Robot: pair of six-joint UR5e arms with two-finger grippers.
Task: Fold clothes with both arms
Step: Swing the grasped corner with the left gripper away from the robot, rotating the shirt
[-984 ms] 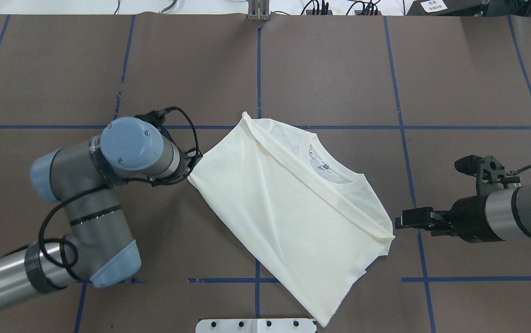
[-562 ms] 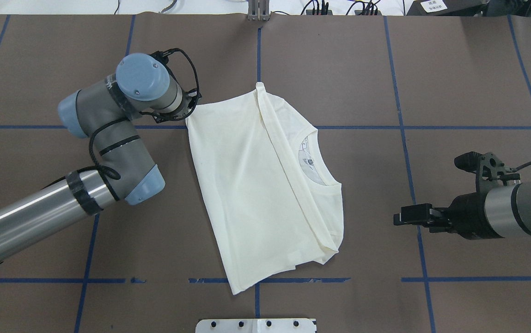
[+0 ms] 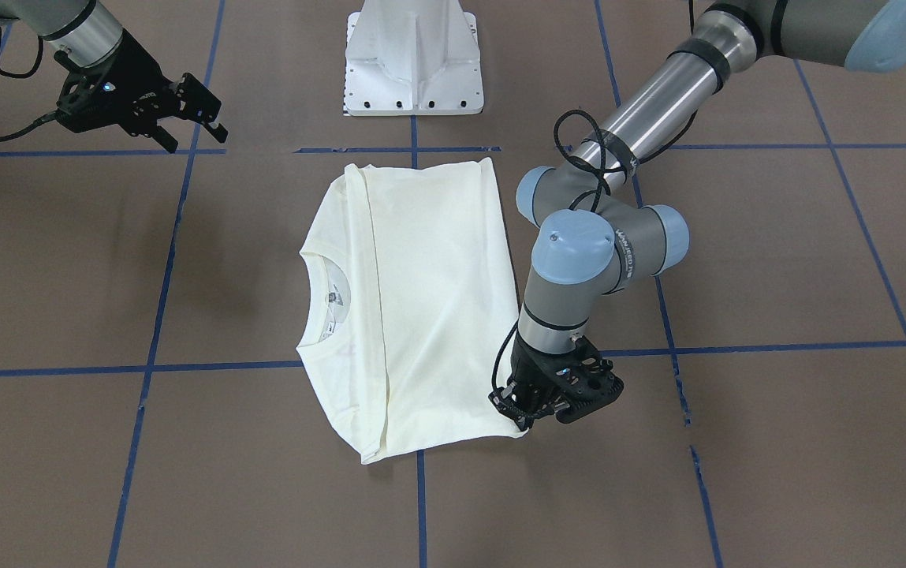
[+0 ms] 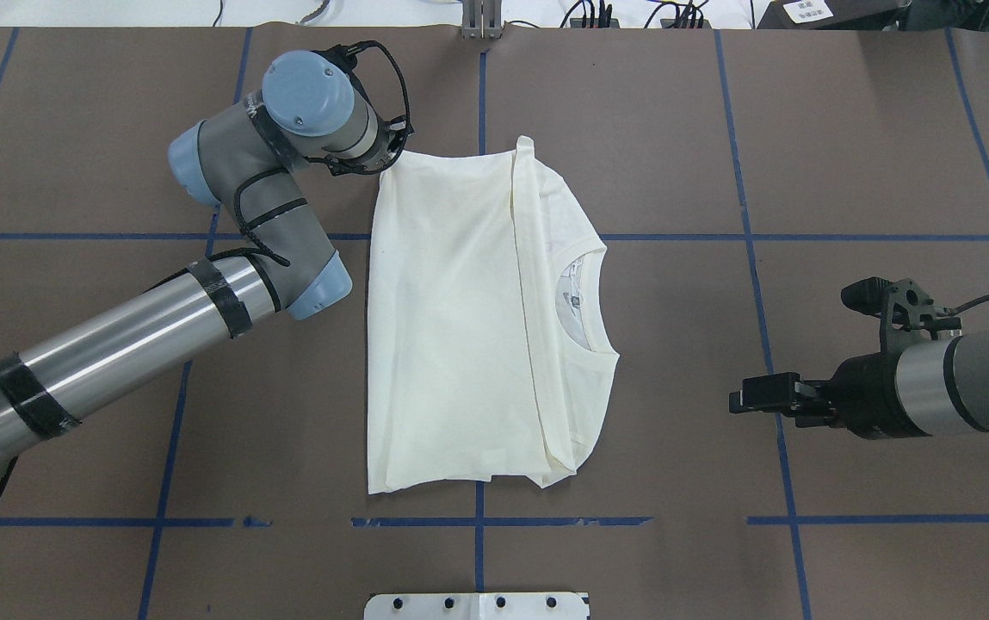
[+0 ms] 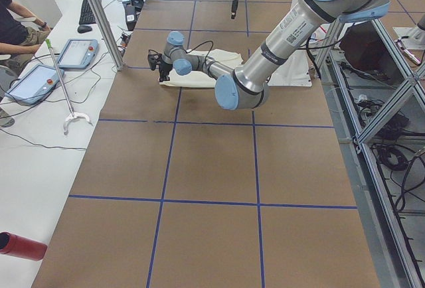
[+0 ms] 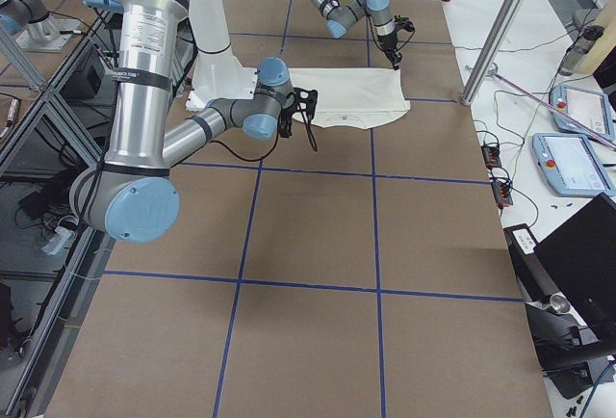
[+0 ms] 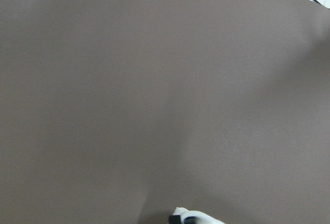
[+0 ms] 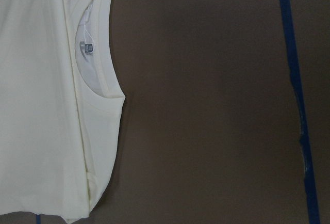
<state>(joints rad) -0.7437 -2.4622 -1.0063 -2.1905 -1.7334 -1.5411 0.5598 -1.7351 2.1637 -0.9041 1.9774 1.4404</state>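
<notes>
Two grippers for you to check: the left gripper (image 4: 388,162) is clamped on the far corner of the folded T-shirt (image 4: 451,327) lying flat on the table (image 4: 847,172), while the right gripper (image 4: 744,401) hangs parted, empty, well apart.

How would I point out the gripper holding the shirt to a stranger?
On the brown blue-taped table lies a folded cream T-shirt. The left gripper pinches its far hem corner; the right gripper hangs off to the side, touching nothing.

Bright, even light from above; soft shadows on the counter (image 4: 675,155); left wrist view is soft and featureless.
</notes>
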